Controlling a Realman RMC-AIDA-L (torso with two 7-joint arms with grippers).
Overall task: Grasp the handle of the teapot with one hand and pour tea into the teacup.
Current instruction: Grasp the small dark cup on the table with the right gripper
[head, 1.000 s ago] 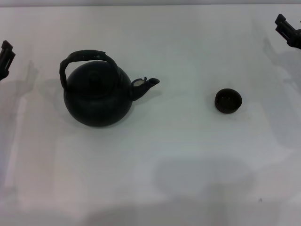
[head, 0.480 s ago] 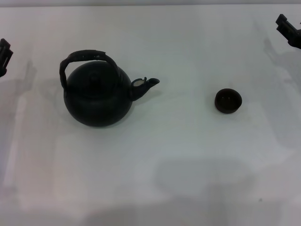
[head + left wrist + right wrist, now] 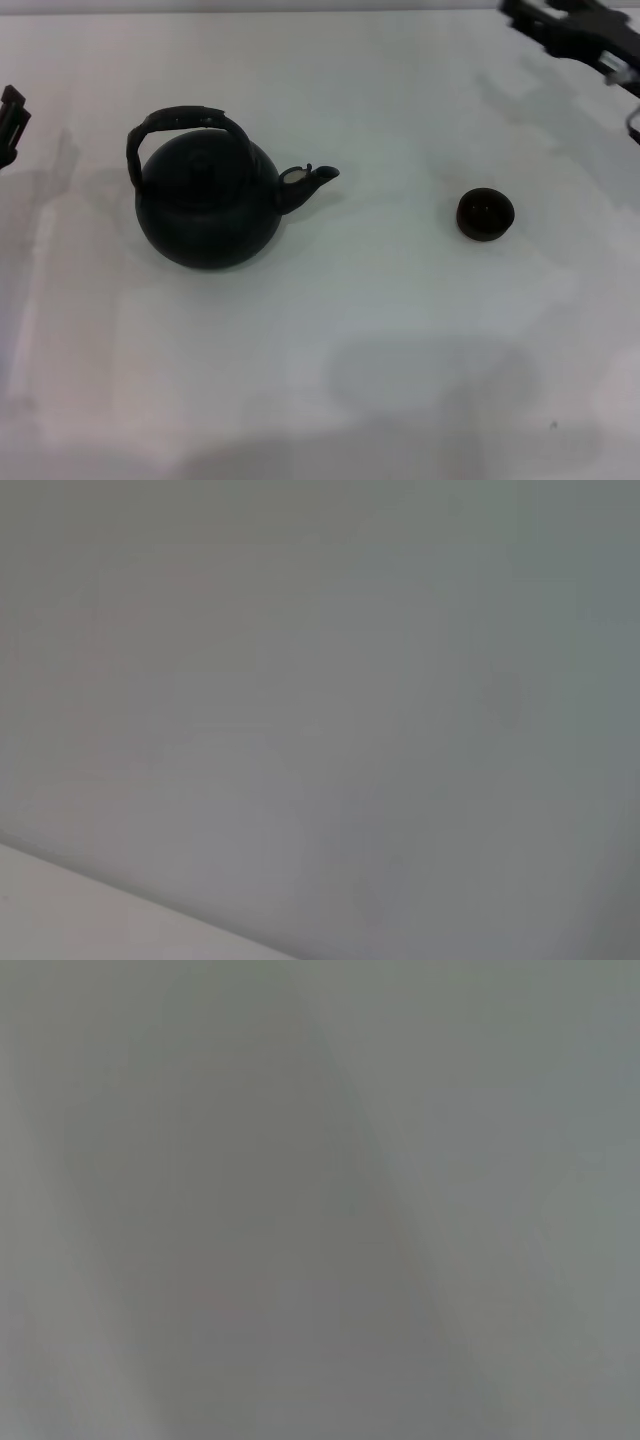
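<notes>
The matte black teapot (image 3: 208, 205) stands upright on the white table, left of centre in the head view, its short spout (image 3: 312, 180) pointing right. Its rough arched handle (image 3: 180, 124) spans over the lid. The small dark teacup (image 3: 486, 214) sits to the right, well apart from the spout. My left gripper (image 3: 10, 115) hangs at the far left edge, away from the teapot. My right gripper (image 3: 575, 35) is at the top right corner, above and beyond the teacup. Both wrist views show only blank grey surface.
The white table (image 3: 380, 340) stretches wide between teapot and teacup and toward the front. Soft shadows of the arms fall on it at the left and right sides.
My right gripper has swung inward and up along the top right, now reaching further left. The left gripper, teapot and teacup have stayed put.
</notes>
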